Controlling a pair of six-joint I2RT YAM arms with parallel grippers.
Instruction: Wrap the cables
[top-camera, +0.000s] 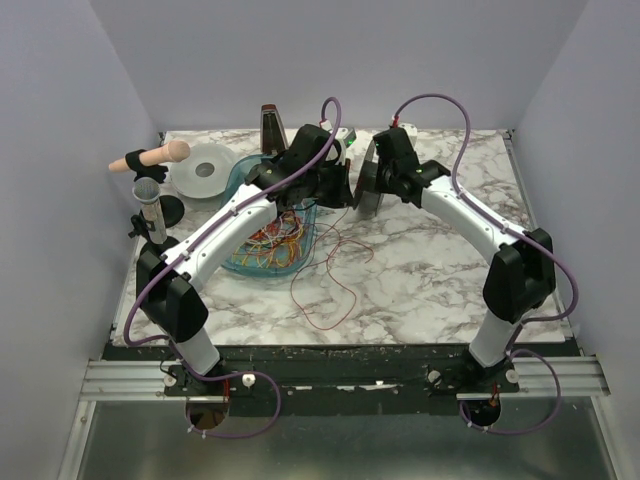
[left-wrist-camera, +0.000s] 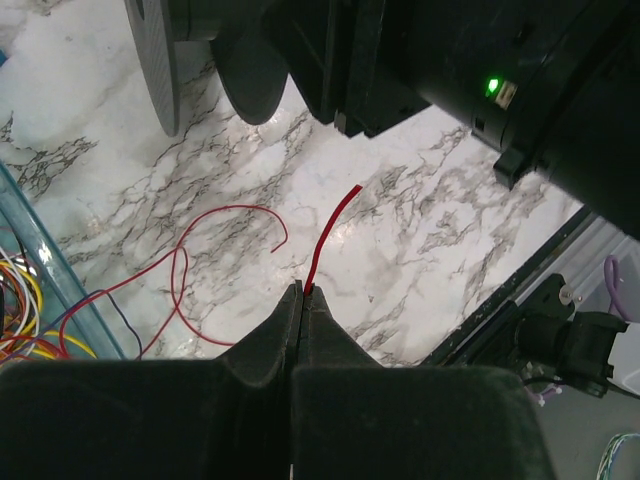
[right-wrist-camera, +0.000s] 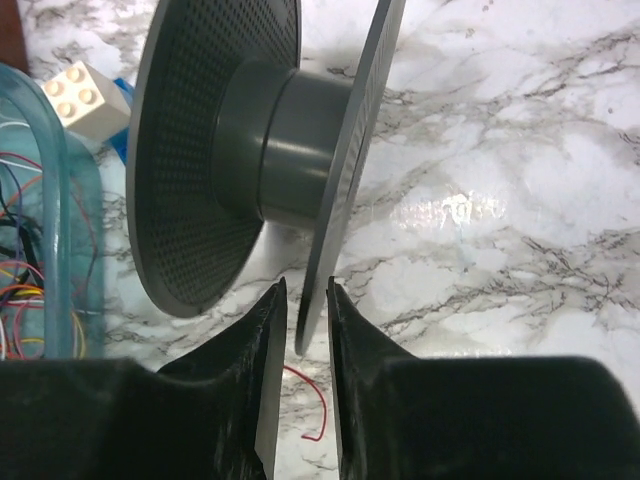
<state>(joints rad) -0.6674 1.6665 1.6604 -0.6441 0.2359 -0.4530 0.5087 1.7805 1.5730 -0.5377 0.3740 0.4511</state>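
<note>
My left gripper is shut on the end of a thin red cable. A short tip sticks out past the jaws. The rest of the cable loops over the marble table. Several red, yellow and orange cables lie in a clear blue bin. My right gripper is closing its jaws round one flange of the black spool, which stands on edge. The spool is just right of the left gripper.
The blue bin's rim lies under the left arm. A white Lego brick sits beyond the bin. A white reel, a brown wedge and a stand with a peach handle stand at the back left.
</note>
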